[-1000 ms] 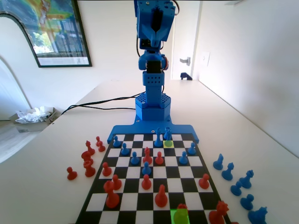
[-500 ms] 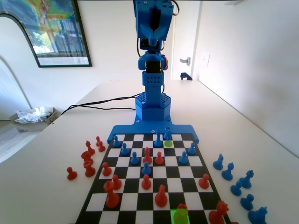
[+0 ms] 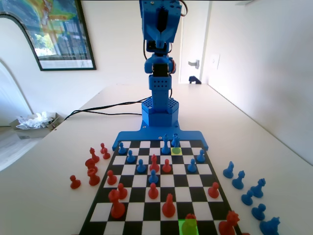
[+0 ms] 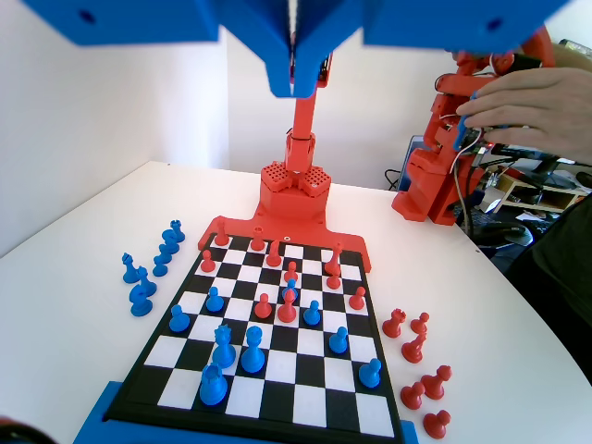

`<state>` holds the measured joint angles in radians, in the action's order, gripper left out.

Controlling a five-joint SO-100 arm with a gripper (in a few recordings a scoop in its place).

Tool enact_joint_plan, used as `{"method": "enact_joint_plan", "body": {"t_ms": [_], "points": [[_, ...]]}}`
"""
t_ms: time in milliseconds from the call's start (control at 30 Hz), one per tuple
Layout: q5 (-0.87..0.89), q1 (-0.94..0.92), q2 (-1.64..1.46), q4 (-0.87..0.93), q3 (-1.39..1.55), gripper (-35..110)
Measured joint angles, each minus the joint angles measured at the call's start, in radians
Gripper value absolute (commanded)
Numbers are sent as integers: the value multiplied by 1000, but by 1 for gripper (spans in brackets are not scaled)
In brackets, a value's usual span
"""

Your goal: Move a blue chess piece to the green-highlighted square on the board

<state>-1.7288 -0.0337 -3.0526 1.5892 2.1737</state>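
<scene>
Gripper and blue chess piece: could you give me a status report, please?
Gripper shut, empty, high above board. Blue chess piece untouched. Red piece at green-highlighted square.

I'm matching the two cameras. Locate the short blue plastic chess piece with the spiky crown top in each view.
Fixed view: the short blue crown-topped chess piece stands at the paler yellow-green square, far end of the chequered board, right of centre.
Wrist view: near the bottom edge, left of centre.
Shared landmark: the loose blue pieces beside the board, right in fixed, left in wrist.
</scene>
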Motion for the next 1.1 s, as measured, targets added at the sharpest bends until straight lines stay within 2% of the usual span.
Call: {"method": "enact_joint_plan", "body": {"t_ms": [400,867,1100], "points": [[31,23,12,-8,-14,1],[141,91,206,127,-296,1],[213,110,327,137,-360,1]]}}
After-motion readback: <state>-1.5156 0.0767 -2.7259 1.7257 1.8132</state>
